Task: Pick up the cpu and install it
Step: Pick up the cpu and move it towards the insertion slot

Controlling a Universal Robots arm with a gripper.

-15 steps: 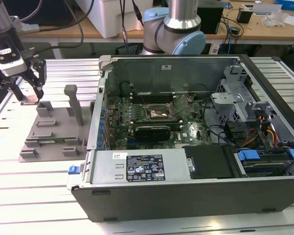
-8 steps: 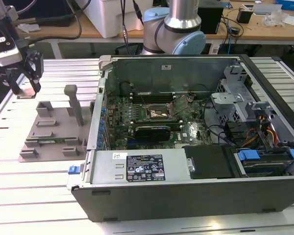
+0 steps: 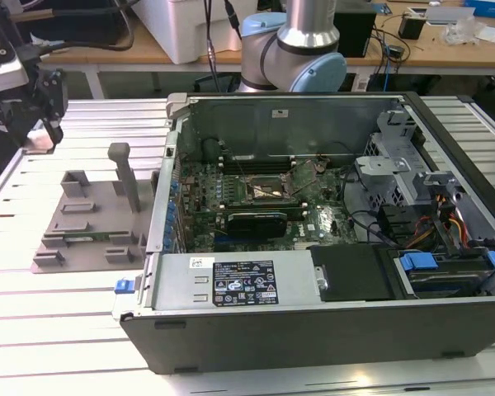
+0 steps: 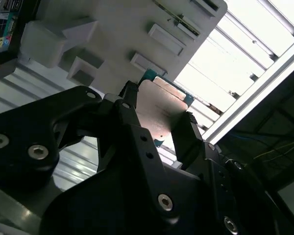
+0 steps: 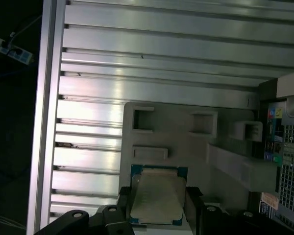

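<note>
Second wrist view gives the clearest answer. My gripper (image 4: 159, 120) pinches the cpu (image 4: 161, 100), with one black finger (image 4: 130, 115) on each of two opposite edges, and the shiny metal top faces the camera. In the first wrist view the cpu (image 5: 156, 196) sits between my jaws, and its thin green rim shows at the corners. Beyond it lies the grey fixture (image 5: 186, 137) with its pockets, on the slotted aluminium bench (image 5: 137, 54).

In the exterior view my gripper (image 3: 43, 132) hangs over the far corner of the bench (image 3: 66, 313) at the exterior view's left. It is above and just beside the grey fixture (image 3: 91, 214). From this height I judge that the cpu is lifted free of the fixture, though I cannot see the gap under it directly.

So the picking part looks done to me, and the installing part is not done. The socket (image 3: 268, 191) is on the motherboard (image 3: 223, 194) inside the open computer case (image 3: 330, 330). The case lies from the middle of the bench toward its edge at the exterior view's right. The socket is just beside the long black expansion card (image 3: 256, 221) and well apart from my jaws. Whether its frame stands open, I cannot tell for sure.
</note>
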